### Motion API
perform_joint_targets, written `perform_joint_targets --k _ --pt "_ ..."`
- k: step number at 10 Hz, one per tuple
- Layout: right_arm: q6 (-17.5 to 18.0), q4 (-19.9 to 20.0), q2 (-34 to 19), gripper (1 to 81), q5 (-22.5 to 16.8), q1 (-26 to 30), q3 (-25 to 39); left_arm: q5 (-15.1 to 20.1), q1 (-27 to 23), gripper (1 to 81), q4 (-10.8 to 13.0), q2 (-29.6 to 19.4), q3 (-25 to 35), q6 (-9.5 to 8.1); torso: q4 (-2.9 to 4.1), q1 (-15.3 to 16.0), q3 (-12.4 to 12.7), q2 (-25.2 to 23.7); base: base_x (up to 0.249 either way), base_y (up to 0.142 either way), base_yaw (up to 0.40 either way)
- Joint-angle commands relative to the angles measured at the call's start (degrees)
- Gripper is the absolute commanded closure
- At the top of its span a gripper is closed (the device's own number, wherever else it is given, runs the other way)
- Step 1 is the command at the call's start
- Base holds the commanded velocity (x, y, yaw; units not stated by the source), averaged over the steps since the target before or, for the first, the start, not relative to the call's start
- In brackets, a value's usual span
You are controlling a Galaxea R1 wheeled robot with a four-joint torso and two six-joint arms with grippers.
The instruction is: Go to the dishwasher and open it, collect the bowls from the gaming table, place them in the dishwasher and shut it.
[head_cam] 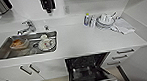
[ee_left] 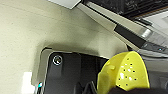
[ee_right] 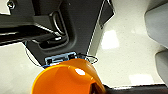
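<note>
A glossy white kitchen counter (head_cam: 89, 39) is seen from above, with a stainless-steel sink (head_cam: 5, 52) recessed at its left holding dishes. A chrome tap (head_cam: 27, 27) stands behind the sink. White plates and a cloth (head_cam: 123, 26) are stacked near the far right corner. White drawers with dark bar handles (head_cam: 120, 56) run beneath the edge. The built-in dishwasher (head_cam: 87, 68) is found open below the counter, dark interior exposed, door lowered into the pale floor space. A speckled yellow plastic bowl (ee_left: 125, 72) is seen close at the left gripper, an orange glossy bowl (ee_right: 66, 78) at the right; both are gripped.
</note>
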Motion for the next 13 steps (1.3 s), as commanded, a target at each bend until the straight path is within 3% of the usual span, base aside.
perform_joint_targets --k 1,3,5,6,8,9,11,13 --pt "-0.2 -0.5 -1.9 81.1 -4.1 -0.4 0.8 19.3 -13.9 81.1 0.3 -4.0 11.3 -0.29 0.00 0.0 0.0 0.0 0.000 0.000 0.000" --pt "-0.2 -0.5 -1.8 81.1 -4.0 -0.4 0.8 25.1 -20.9 81.1 -0.1 -2.9 15.2 -0.38 0.00 0.0 -0.6 0.0 0.000 0.000 0.000" --pt "-0.4 -0.5 -1.8 81.1 -4.0 -0.3 0.9 28.4 -25.6 81.1 -1.5 0.8 16.5 -0.29 0.00 0.0 -5.9 0.0 0.000 0.000 0.000" --pt "-0.4 -0.5 -1.8 81.1 -4.0 -0.3 1.1 28.9 -27.9 81.1 -1.6 2.9 16.5 -0.38 0.00 0.0 -6.7 0.0 0.000 0.000 0.000" --pt "-0.3 -0.5 -1.8 81.1 -4.0 -0.4 1.2 36.0 -33.5 81.1 -3.5 8.5 16.6 -0.29 0.00 0.0 -9.9 0.1 0.000 0.000 0.000" --pt "-0.3 -0.5 -1.8 81.1 -3.8 -0.4 1.5 38.7 -35.8 81.1 -3.6 11.3 16.7 -0.29 0.00 0.0 -6.6 0.1 0.000 0.000 0.000" --pt "-0.3 -0.5 -1.7 81.1 -3.8 -0.1 1.8 43.3 -41.2 81.1 -4.7 15.2 16.5 -1.53 0.00 0.1 -9.2 0.1 0.000 0.000 0.000" --pt "-0.4 -0.5 -1.6 81.1 -3.8 0.0 1.9 46.1 -44.9 81.1 -4.7 18.4 16.4 -2.93 0.00 0.1 -9.8 0.1 0.000 0.000 0.000"
